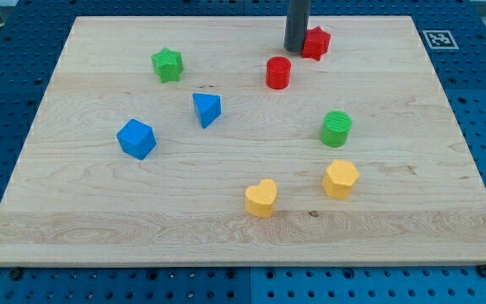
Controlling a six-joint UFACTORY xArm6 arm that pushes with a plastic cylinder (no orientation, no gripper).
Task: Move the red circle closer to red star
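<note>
The red circle (278,73) stands near the view's top, right of centre. The red star (315,42) lies a short way up and to the right of it, a small gap between them. My tip (296,49) comes down from the view's top edge and rests just left of the red star, touching or nearly touching it. The tip is just above and right of the red circle.
A green star (167,64) lies at the upper left. A blue triangle (207,109) and a blue cube (137,138) lie left of centre. A green cylinder (337,128), a yellow hexagon (341,179) and a yellow heart (261,198) lie lower right. The wooden board (445,169) sits on a blue pegboard.
</note>
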